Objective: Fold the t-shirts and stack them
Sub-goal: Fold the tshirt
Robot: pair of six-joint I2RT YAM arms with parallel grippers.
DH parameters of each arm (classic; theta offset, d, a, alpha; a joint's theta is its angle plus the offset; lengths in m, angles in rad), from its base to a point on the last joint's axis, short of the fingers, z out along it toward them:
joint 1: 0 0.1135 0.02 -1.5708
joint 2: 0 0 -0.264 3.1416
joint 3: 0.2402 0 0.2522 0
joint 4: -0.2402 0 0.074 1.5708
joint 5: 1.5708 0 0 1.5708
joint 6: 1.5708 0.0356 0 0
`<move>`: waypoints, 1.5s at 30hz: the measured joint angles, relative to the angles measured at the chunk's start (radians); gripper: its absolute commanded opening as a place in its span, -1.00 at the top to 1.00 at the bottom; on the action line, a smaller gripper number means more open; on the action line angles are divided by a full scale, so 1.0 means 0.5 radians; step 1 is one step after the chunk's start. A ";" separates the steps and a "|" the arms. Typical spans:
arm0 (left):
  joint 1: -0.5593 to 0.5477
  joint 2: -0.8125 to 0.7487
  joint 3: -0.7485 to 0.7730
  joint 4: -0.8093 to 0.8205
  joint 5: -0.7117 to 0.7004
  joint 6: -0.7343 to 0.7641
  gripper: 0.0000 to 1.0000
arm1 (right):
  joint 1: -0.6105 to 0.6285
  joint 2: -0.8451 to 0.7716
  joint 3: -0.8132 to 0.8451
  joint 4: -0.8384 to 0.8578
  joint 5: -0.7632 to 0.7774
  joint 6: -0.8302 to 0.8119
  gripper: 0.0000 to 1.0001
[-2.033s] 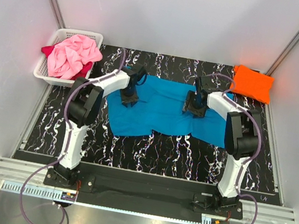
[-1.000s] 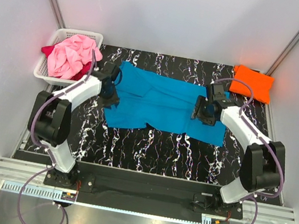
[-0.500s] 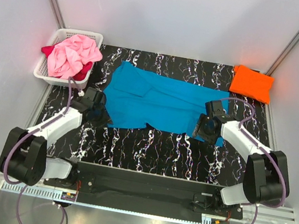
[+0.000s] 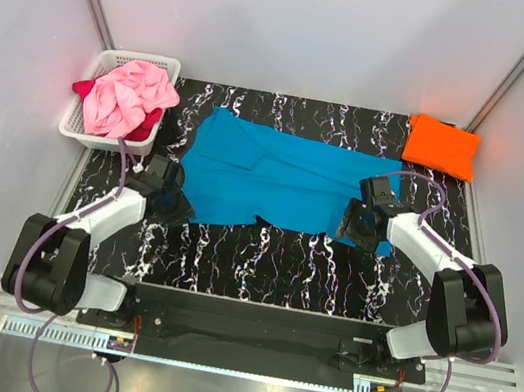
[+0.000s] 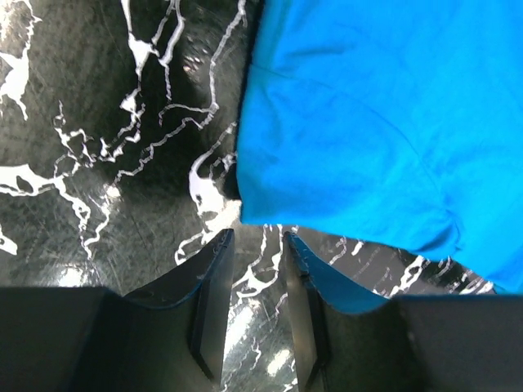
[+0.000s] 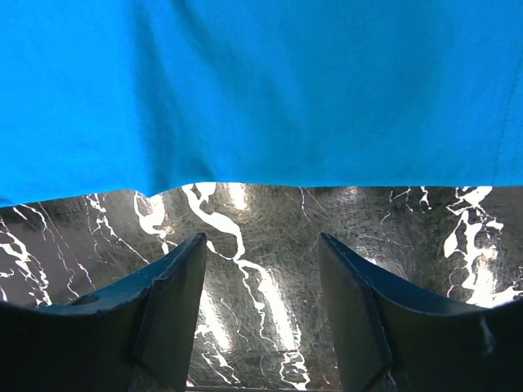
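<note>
L gripper (image 5: 255,238) is sitting narrowly parted, empty, beside turquoise blue cloth t-shirt (image 4: 276,173). R gripper (image 6: 261,241) is partly open, empty, at its hem.

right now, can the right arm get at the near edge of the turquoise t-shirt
Probably yes: the right arm has its jaws open just short of the near edge of the turquoise t-shirt, with only marble tabletop between them and nothing else in the way.

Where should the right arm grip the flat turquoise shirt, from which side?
The near edge of the turquoise t-shirt, from the near side with fingers low: it lies flat, and that edge sits free on the table ahead of the open right gripper.
</note>
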 measured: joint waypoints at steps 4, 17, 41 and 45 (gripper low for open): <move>0.023 0.127 -0.002 0.071 0.002 -0.007 0.31 | 0.000 0.000 0.000 0.003 -0.010 0.000 -0.27; 0.035 0.237 0.017 0.159 0.069 -0.014 1.00 | 0.000 0.011 0.001 0.010 -0.011 0.001 -0.27; 0.035 0.805 0.956 0.341 0.475 0.175 1.00 | 0.000 0.191 0.065 0.024 -0.024 -0.004 -0.25; 0.035 1.052 1.073 0.437 0.546 0.192 1.00 | 0.000 0.257 0.094 0.031 -0.026 -0.011 -0.23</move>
